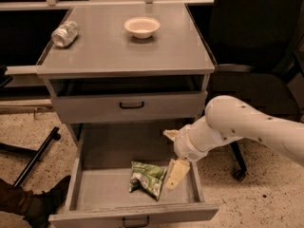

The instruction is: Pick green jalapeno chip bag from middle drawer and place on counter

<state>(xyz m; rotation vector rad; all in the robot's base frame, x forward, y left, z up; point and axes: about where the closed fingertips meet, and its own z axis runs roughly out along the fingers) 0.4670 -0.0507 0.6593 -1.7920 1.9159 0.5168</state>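
The green jalapeno chip bag [148, 178] lies crumpled on the floor of the open middle drawer [90, 194], right of centre. My gripper [168, 161] reaches into the drawer from the right and is open and empty. One cream finger [176, 174] hangs down with its tip right beside the bag's right edge. The other finger [170, 134] sits higher, toward the drawer's back. The grey counter [118, 51] is the cabinet top above.
A white bowl [142, 26] and a silvery-green can [65, 33] on its side sit on the counter. The upper drawer front [130, 106] is closed. A black office chair [256, 80] stands to the right. A dark pole [35, 156] and a shoe [45, 201] are at lower left.
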